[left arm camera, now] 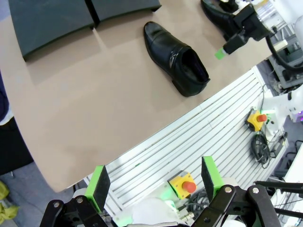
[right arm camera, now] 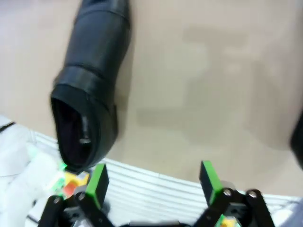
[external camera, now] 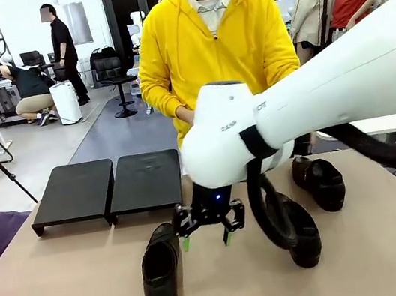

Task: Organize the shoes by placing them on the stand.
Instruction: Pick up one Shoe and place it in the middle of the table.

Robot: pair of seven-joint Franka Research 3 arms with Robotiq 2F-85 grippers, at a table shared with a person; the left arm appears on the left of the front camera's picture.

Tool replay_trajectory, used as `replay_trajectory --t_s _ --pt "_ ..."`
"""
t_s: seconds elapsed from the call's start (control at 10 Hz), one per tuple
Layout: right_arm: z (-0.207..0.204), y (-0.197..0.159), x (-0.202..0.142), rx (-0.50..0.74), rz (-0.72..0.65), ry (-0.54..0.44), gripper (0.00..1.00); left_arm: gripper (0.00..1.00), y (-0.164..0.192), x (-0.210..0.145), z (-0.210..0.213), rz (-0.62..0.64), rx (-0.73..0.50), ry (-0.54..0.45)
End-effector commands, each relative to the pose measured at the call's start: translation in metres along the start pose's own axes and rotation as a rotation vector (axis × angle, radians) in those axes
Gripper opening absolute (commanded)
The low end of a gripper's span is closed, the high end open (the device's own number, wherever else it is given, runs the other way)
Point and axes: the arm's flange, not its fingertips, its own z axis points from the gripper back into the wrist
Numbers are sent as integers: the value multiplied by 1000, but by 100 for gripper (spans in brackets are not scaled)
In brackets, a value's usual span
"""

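Near shoe [external camera: 161, 269] first: it lies on the table [external camera: 62, 292] just beside the right pincer [external camera: 207, 240], on its left. That pincer hangs low over the table, fingers spread, gripping nothing. From the front, a second shoe [external camera: 308, 247] sits to the pincer's right, partly behind the arm's black cable [external camera: 257, 206]. A third shoe [external camera: 321, 182] lies farther off on that side.

The blurred right wrist view adds the near shoe's open heel end, close by one green pad [right arm camera: 98, 182]. The left wrist view brings in the left pincer [left arm camera: 154, 178], released, back over a white slatted frame [left arm camera: 227, 127] off the table's edge, well apart from every shoe.

The stand [external camera: 106, 188] lies beyond the right pincer, to its left: two flat black trays side by side, tops in full view.
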Motion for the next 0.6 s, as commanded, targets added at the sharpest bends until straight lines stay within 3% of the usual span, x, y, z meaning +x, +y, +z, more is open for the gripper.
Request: replay_trajectory --t_s 0.0,0.3,0.5 --pt "-5 17 8 25 103 34 100 100 1 -1 2 -12 -13 -3" --pt "-14 23 13 18 138 63 100 100 1 -1 2 -12 -13 -3" --pt "0 -2 9 -12 110 64 100 100 1 -1 2 -12 -13 -3"
